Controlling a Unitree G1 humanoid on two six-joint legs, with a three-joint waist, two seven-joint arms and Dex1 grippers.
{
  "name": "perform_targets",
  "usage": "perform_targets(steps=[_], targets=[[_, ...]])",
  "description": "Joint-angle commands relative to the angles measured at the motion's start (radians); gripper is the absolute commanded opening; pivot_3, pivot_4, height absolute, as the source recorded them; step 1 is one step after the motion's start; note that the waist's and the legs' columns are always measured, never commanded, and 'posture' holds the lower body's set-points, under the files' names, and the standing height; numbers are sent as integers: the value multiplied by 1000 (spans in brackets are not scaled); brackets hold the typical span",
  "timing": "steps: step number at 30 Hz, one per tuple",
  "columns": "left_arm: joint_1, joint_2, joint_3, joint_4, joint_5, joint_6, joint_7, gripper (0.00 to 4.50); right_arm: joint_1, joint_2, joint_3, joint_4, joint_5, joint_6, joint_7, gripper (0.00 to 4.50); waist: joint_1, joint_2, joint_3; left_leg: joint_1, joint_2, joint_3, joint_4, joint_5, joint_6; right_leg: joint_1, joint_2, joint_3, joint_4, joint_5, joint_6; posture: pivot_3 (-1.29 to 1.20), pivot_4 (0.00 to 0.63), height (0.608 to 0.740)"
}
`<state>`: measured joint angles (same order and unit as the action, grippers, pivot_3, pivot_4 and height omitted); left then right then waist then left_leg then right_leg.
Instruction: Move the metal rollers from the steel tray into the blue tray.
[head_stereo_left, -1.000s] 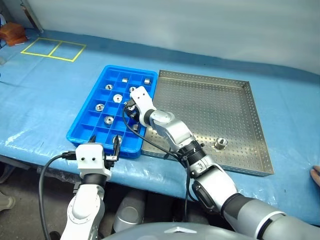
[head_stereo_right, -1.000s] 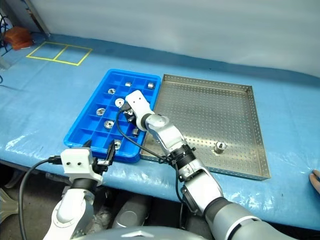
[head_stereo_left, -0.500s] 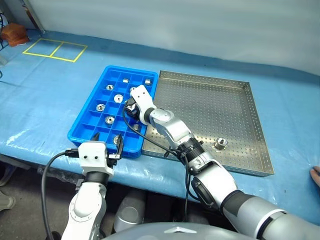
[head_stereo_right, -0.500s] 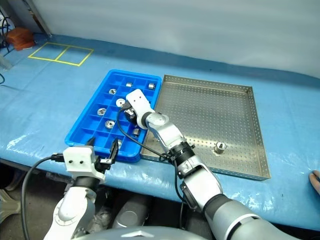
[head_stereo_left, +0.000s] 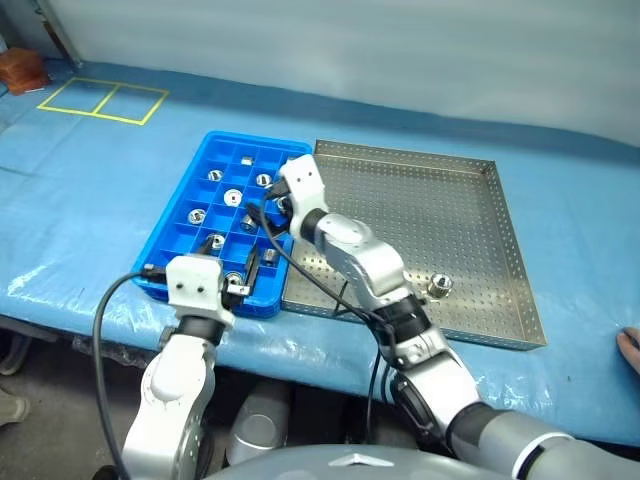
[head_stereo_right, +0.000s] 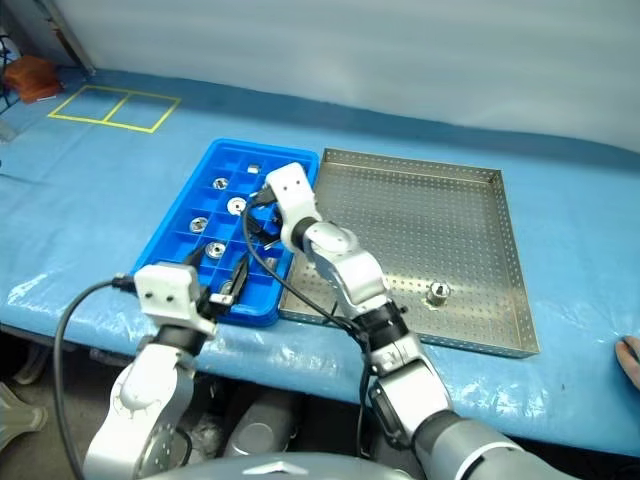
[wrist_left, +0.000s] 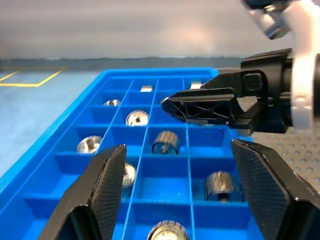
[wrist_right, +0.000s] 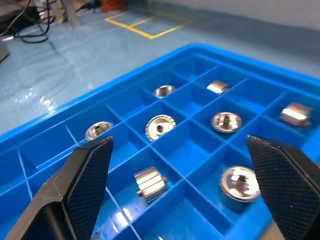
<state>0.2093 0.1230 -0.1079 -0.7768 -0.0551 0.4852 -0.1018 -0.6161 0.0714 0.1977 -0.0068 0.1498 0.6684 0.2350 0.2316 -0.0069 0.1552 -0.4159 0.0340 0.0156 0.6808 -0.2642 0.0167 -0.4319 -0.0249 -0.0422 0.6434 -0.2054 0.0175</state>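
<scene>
- My right gripper (head_stereo_left: 268, 212) hangs over the blue tray (head_stereo_left: 160, 255), centre-left of the head view; fingers spread wide, nothing between them.
- Left gripper (head_stereo_left: 248, 272) sits at the tray's near rim, fingers apart, empty.
- Metal rollers (wrist_right: 160, 127) lie in separate compartments; one roller (head_stereo_left: 438, 287) stands on the steel tray (head_stereo_left: 500, 250), lower right.
- Judgement: I should lift clear of the dividers before swinging right, then descend straight over that roller.

Layout | bright blue compartmented plastic tray (head_stereo_left: 160, 258) left of, touching, large perforated steel tray (head_stereo_left: 450, 215) | small silver metal rollers (head_stereo_left: 232, 196) in compartments | one roller (head_stereo_left: 438, 287) in steel tray
</scene>
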Motion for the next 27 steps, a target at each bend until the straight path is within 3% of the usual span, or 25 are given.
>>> perform_targets(steps=[1,7,10,18,27], targets=[[-105,39,9,37,-58,59,-80,3647,70,-48,-92,-251,1,114,-68,4482,-35,0,0,0,-1,0,1,0,0,1,0,0,0,0,0,116,150,740],[-317,83,1,193,-137,144,-183,3647,228,-127,-142,-535,-27,280,-144,4482,-187,0,0,3,-2,0,1,0,1,2,-1,4,1,1,1,-46,150,740],[-430,92,-31,302,-177,216,-251,3647,295,-128,-158,-637,-23,344,-173,4482,-239,0,0,5,-2,0,1,0,1,2,1,5,3,4,2,-96,150,740],[-661,104,-262,659,-134,159,-480,3647,458,-103,-153,-866,-18,472,-226,4482,-298,0,0,7,-2,1,1,0,1,2,1,9,5,3,4,-209,150,740],[-801,-5,-332,1029,-29,-21,-505,3647,563,-122,-116,-1018,11,555,-204,4482,-343,0,0,8,-4,5,1,0,2,1,0,15,4,4,7,-287,150,740]])
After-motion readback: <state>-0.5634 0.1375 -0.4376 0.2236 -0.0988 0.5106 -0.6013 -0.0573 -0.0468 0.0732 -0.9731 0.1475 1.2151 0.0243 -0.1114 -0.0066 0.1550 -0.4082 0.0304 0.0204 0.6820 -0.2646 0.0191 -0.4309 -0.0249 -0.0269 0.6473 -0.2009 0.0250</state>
